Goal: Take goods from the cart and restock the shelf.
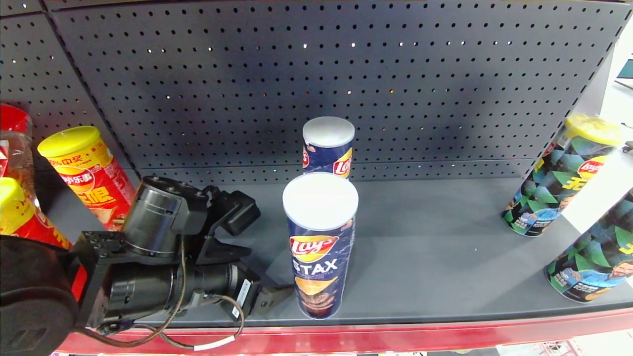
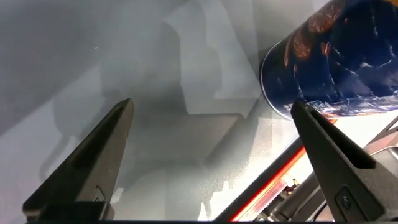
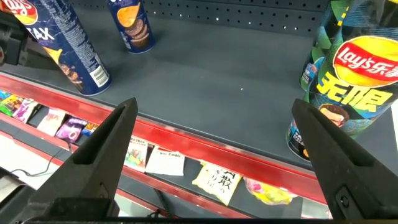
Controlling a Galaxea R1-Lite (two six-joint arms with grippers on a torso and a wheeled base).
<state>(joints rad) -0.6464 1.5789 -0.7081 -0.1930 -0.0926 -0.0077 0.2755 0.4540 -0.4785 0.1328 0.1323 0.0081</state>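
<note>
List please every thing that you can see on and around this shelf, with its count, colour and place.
front blue can: one, dark blue with white lid, upright, middle of the shelf near the front edge
rear blue can: one, same colours, upright, directly behind it
red cans: at least two, red with yellow lids, left end
green-black cans: two, right end; yellow lid on the rear one
shelf: one, grey board, red front edge
back panel: one, dark grey, perforated
snack packets: several, mixed colours, level below
left tool: black, open, empty, beside the front blue can
right tool: black, open, empty, before the shelf's front edge
</note>
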